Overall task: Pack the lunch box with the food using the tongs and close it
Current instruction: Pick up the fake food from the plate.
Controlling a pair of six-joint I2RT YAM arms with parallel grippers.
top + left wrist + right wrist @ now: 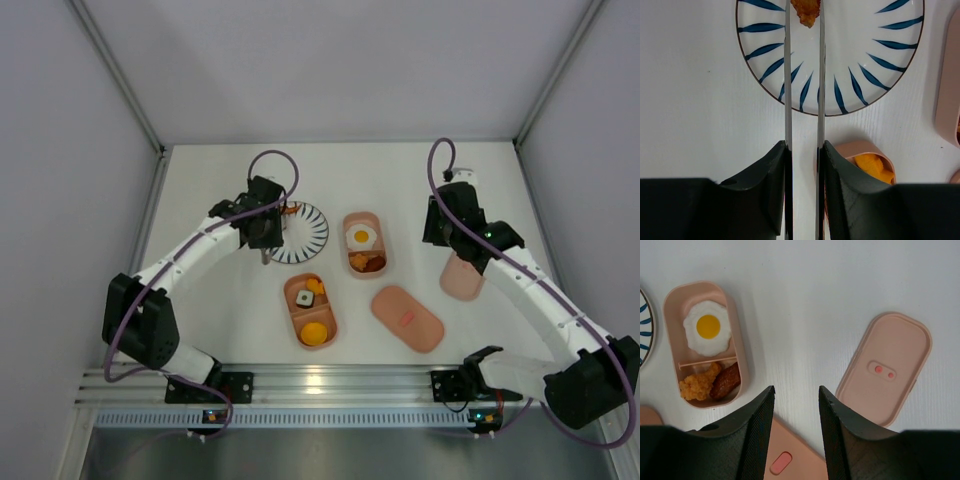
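Two claws hang over the white bench [220,180]. The left claw [804,146] presses its fingers [765,190] against the outer sides of the tongs [788,100], squeezing the two thin arms nearly parallel. Ahead of it, the tong tips pinch an orange-brown fried piece [806,12], seen against the striped plate [865,75]. Just right of this claw sits the rounded end of a pink tray [865,145] holding orange pieces [867,165].

The right claw [795,395] hangs with its jaws partway apart and nothing between them. Ahead and to its left lies the other tray [667,315], with a fried egg [707,327] in the far compartment and a crumbed piece [699,382] touching a brown sausage [726,380] in the near one. Ahead to its right rests a lid with two red spots [887,367]. Directly beneath the claw lies a lid with one red mark [790,447].
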